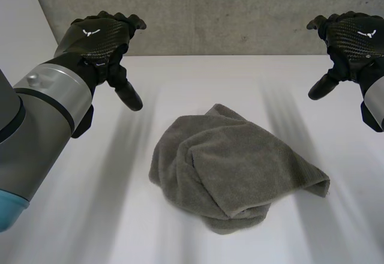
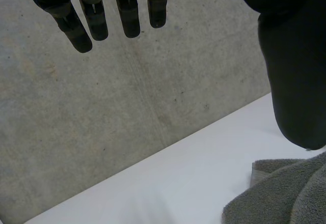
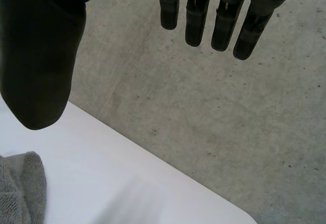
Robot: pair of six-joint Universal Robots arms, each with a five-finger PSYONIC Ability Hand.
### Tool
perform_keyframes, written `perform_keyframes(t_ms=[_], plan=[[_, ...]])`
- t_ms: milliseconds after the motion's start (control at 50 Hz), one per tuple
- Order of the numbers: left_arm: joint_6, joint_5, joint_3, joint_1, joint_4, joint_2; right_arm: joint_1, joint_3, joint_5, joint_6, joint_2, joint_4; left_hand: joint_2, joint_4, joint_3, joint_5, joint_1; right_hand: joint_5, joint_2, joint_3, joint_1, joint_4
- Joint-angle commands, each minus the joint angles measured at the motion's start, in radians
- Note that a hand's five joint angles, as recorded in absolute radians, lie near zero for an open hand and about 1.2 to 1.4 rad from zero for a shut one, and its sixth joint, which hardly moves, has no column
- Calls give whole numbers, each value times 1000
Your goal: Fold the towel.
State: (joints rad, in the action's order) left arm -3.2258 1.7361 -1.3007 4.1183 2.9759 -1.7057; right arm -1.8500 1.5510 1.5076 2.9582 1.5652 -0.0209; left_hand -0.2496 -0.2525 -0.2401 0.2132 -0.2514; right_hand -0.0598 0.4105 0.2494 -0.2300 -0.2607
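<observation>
Left arm (image 1: 48, 102) foremost, left hand (image 1: 99, 39) hovering, fingers (image 2: 127, 15) relaxed, empty; right hand (image 1: 354, 42) likewise; crumpled towel (image 1: 234, 168) on table (image 1: 90, 204) between.

Bright, even light falls on the white surface (image 1: 192, 78). The towel (image 1: 234, 168) casts a thin, soft shadow under its near edge. The left robot hand (image 2: 295, 56) and right robot hand (image 3: 41, 46) look almost black against the grey wall (image 2: 127, 107).

A grey terry towel (image 1: 231, 168) lies crumpled in a loose heap at the middle of the white tabletop (image 1: 90, 216).
</observation>
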Motion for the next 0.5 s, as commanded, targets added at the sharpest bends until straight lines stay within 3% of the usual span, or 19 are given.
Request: perform_keyframes(t_ms=[20, 60, 160, 200, 260, 380, 500], plan=[[6, -4, -17, -1, 2, 1, 0, -6, -20, -19, -27, 1, 74, 77, 65, -212, 76, 60, -236, -75, 55, 86], [9, -4, -29, -7, 2, 1, -2, -14, -30, -39, -37, 13, 74, 77, 65, -212, 76, 60, -236, -75, 55, 86], [20, -12, -130, -27, 14, 8, 5, -23, -153, -197, -54, 113, 75, 78, 66, -213, 77, 60, -236, -75, 55, 86], [27, -13, -167, -41, 28, 3, 15, -5, -239, -296, -62, 194, 74, 77, 65, -212, 76, 60, -236, -75, 55, 86], [32, -13, -247, -67, 70, -23, 15, 47, -289, -365, -71, 239, 71, 74, 62, -210, 73, 60, -236, -75, 55, 86], [29, -13, -350, -90, 172, -156, 17, 159, -314, -429, -113, 191, 68, 71, 59, -207, 70, 60, -236, -75, 55, 86], [29, -15, -353, -115, 196, -282, 22, 290, -305, -459, -203, -2, 68, 71, 59, -207, 70, 60, -236, -75, 55, 86]])
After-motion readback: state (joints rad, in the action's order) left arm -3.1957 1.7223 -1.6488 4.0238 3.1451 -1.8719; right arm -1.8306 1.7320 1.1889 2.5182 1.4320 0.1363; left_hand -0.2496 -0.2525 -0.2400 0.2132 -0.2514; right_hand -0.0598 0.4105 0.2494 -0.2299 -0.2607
